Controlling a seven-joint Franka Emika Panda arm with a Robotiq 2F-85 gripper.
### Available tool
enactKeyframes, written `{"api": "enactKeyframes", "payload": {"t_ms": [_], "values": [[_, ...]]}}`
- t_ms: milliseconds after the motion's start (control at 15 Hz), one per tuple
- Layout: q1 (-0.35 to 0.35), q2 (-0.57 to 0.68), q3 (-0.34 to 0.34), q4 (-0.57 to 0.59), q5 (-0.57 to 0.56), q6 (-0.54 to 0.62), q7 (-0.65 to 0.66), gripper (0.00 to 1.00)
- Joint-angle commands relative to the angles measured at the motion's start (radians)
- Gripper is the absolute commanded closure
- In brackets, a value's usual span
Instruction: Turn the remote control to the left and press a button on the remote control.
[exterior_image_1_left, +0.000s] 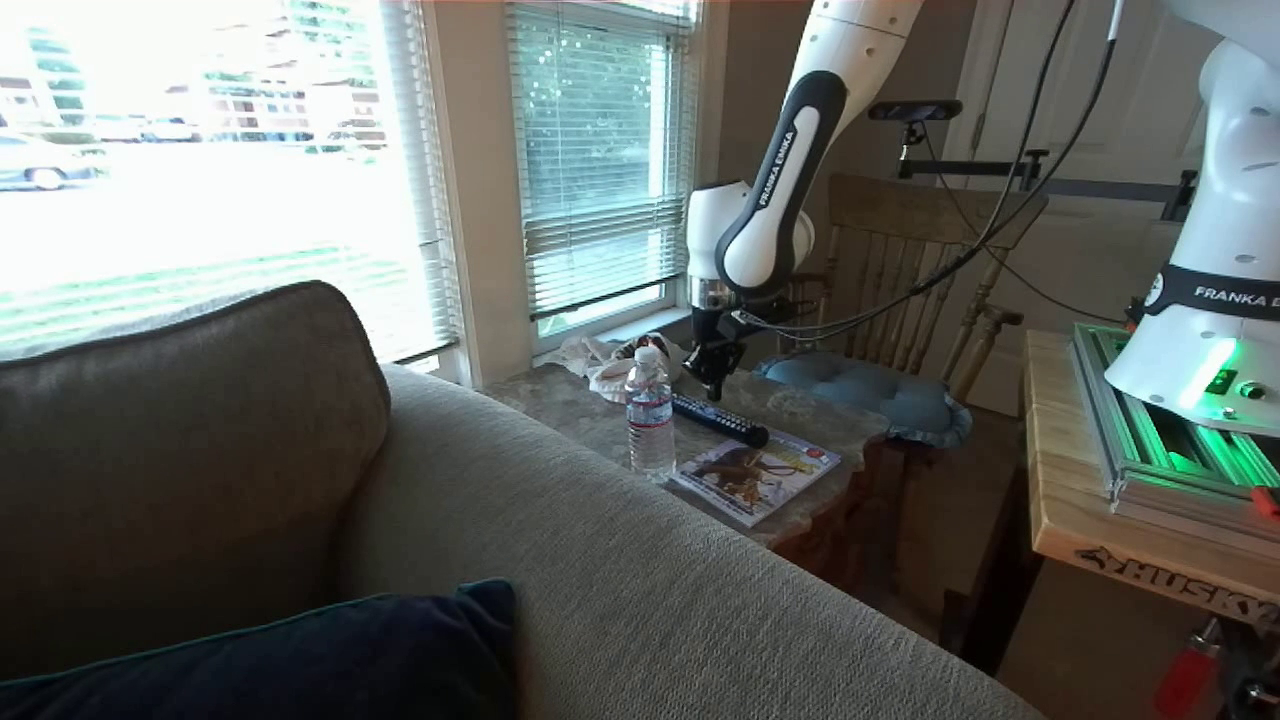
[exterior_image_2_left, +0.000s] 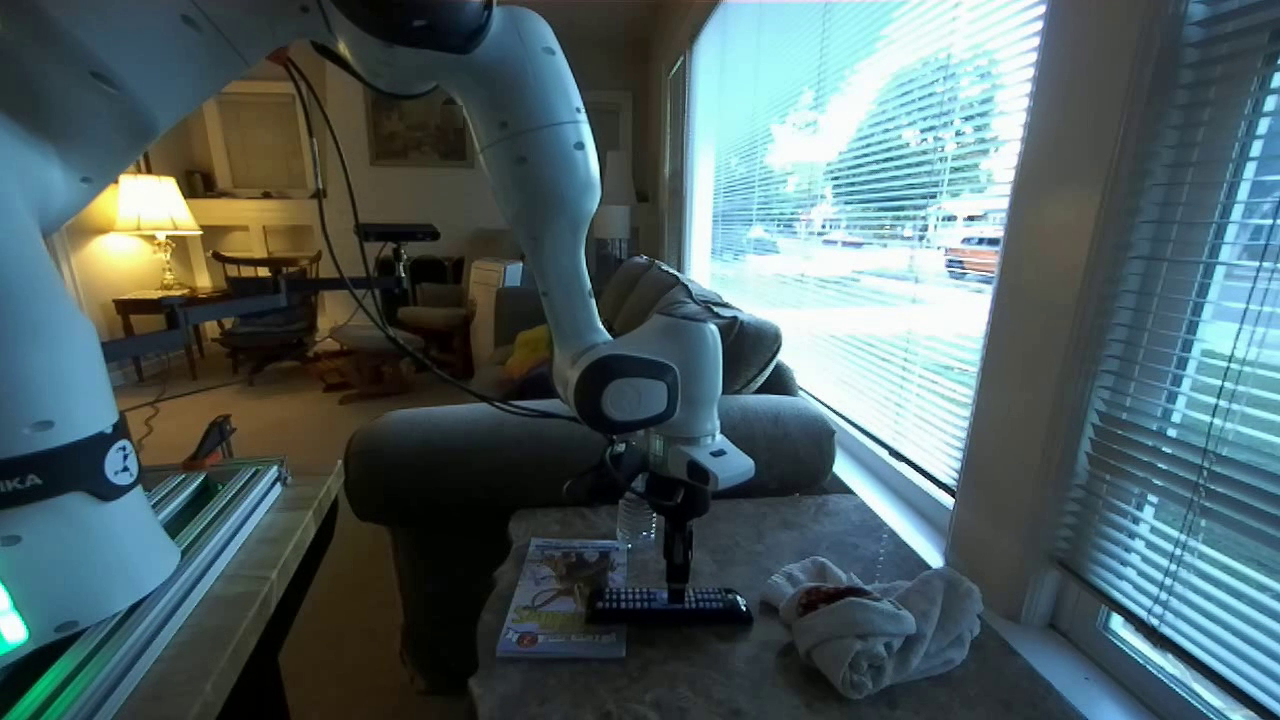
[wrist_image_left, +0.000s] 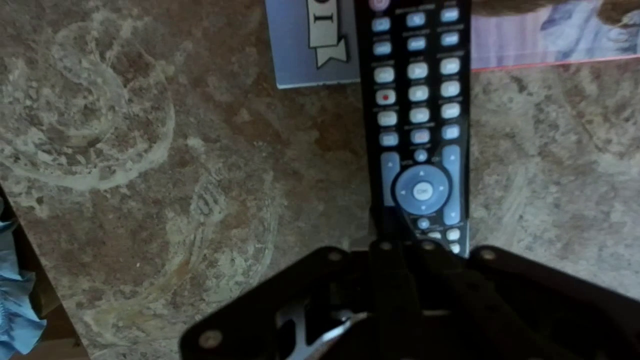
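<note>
The remote control is a slim black bar with rows of buttons and shows in both exterior views (exterior_image_1_left: 735, 424) (exterior_image_2_left: 715, 606) and in the wrist view (wrist_image_left: 419, 102). It lies flat, one end over the magazine (exterior_image_1_left: 755, 475) and the rest over the table. My gripper (exterior_image_1_left: 712, 388) points straight down over the remote, and also shows in an exterior view (exterior_image_2_left: 677, 590). In the wrist view its fingers (wrist_image_left: 397, 225) are together and cover the left side of the remote below the round pad. Nothing shows between them. Whether the tips touch the buttons I cannot tell. The remote's near end is hidden.
A clear plastic bottle (exterior_image_1_left: 651, 425) stands beside the magazine, close to the gripper; it is partly hidden in an exterior view (exterior_image_2_left: 636, 518). A white cloth bundle (exterior_image_2_left: 880, 630) lies past the remote's end. The sofa arm (exterior_image_1_left: 600, 530) borders the stone-look table (exterior_image_2_left: 720, 680).
</note>
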Motion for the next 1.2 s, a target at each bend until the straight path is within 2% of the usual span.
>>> {"api": "enactKeyframes", "payload": {"t_ms": [0, 600, 1133], "values": [[0.019, -0.038, -0.006, -0.05, 0.004, -0.013, 0.0, 1.0], [-0.01, -0.053, 0.047, -0.073, 0.012, 0.007, -0.032, 1.0], [-0.023, -0.044, 0.081, -0.085, 0.015, 0.114, -0.07, 1.0]]}}
